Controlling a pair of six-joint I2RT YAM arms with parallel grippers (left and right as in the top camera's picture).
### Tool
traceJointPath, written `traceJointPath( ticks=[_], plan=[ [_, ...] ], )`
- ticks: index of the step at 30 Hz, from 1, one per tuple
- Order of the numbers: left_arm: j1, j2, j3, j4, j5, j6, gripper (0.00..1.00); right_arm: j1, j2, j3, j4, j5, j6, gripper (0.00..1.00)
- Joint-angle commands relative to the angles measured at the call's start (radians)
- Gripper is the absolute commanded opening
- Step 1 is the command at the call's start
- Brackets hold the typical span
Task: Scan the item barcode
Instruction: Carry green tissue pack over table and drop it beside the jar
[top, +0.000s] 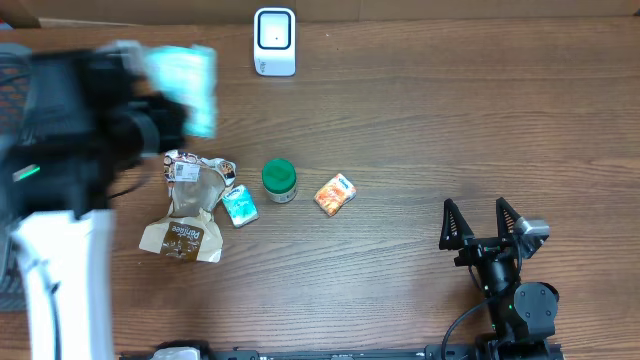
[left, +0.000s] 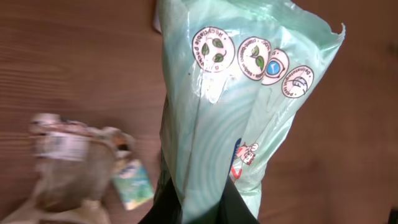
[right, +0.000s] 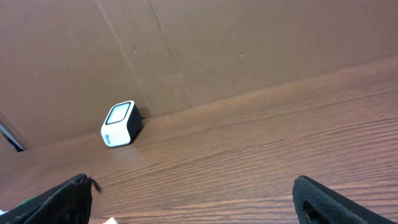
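Left gripper (left: 196, 210): black fingers clamped on the bottom edge of a pale mint-green pouch (left: 230, 106), jaws narrow, pinching thin film. The pouch is glossy, crinkly plastic, soft and creased lengthwise, with a fold line down the face. A row of round printed emblems runs near the top, two of them with leaf marks. There is a small red-and-blue print low on the right side. The upper right corner has a jagged edge. Text is too small to read.

In the overhead view the pouch (top: 188, 82) is blurred, held up at the back left of the table (top: 420, 120), left of the barcode scanner (top: 274, 41) and not touching it. The scanner is a white rounded box with a pale, dark-edged screen face, standing against the brown cardboard wall (right: 186, 43).

Right gripper (top: 476, 212): jaws spread wide, nothing between them, at the front right, well apart from everything else.

The table is dark brown wood grain, matte. Lying mid-table left:
- a crumpled brown paper bag (top: 190, 215) with a white label at its top
- a small teal packet (top: 239, 205) touching the bag's right edge
- a round green-lidded jar (top: 279, 178) just beside that
- an orange packet (top: 335, 194), small and blocky, near the jar but apart
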Motion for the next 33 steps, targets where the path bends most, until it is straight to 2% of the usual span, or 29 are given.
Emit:
traceJointPath(
  ticks=[1,4,7,13,19,20,22,24,27,33],
  plan=[
    [-0.204,0.074,-0.105,0.093,-0.077,-0.055,0.04,0.006,-0.007,-0.011,0.007,-0.002,0.0,1.0],
    [-0.37,0.199,-0.149,0.194,-0.179,-0.103,0.04,0.006,-0.007,-0.011,0.007,-0.002,0.0,1.0],
    [-0.445,0.295,-0.149,0.229,-0.282,-0.172,0.04,0.006,-0.007,-0.011,0.007,-0.002,0.0,1.0],
    [-0.51,0.482,-0.149,0.257,-0.309,-0.358,0.04,0.006,-0.007,-0.011,0.007,-0.002,0.0,1.0],
    [-0.521,0.613,-0.15,0.233,-0.277,-0.455,0.06,0.006,-0.007,-0.011,0.007,-0.002,0.0,1.0],
    [-0.521,0.623,-0.15,0.23,-0.26,-0.455,0.12,0.006,-0.007,-0.011,0.007,-0.002,0.0,1.0],
    [-0.521,0.638,-0.15,0.23,-0.238,-0.454,0.35,0.006,-0.007,-0.011,0.007,-0.002,0.0,1.0],
    [-0.523,0.637,-0.148,0.24,-0.229,-0.447,0.5,0.006,-0.007,-0.011,0.007,-0.002,0.0,1.0],
    [-0.522,0.621,-0.133,0.247,-0.19,-0.408,0.55,0.006,-0.007,-0.011,0.007,-0.002,0.0,1.0],
    [-0.521,0.499,-0.067,0.227,-0.179,-0.337,0.55,0.006,-0.007,-0.011,0.007,-0.002,0.0,1.0]
  ],
)
